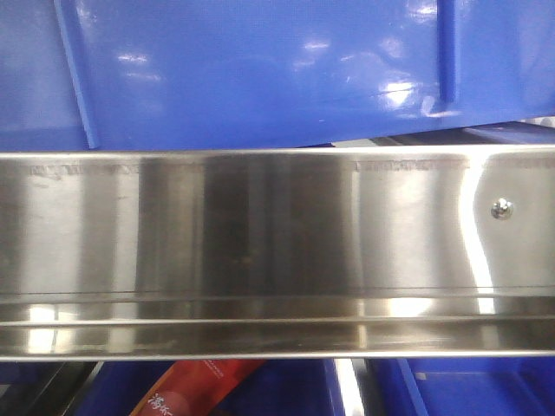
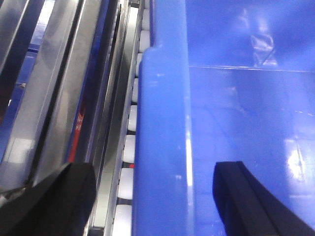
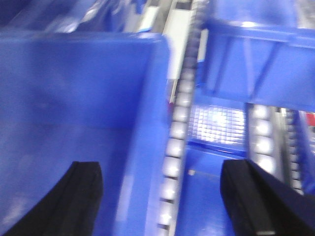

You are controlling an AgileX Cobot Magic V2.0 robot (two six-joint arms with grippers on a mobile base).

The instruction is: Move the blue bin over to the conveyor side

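The blue bin (image 1: 260,69) is shiny moulded plastic, smooth enough that the lights glare right off its walls. The rail (image 1: 260,243) is brushed stainless steel, half-mirror finish, with a bright metal screw (image 1: 500,208) in it. The red packet (image 1: 195,390) looks like glossy printed film. The rollers (image 2: 129,147) look like smooth white plastic, kinda satin. The left gripper (image 2: 152,196) has matt black fingers (image 2: 59,201), zero shine. The right wrist view is too blurry to judge any texture.

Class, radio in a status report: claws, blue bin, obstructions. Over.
Left claw open, straddling blue bin rim. Right claw open, astride its wall. Steel rail alongside; belt unseen.
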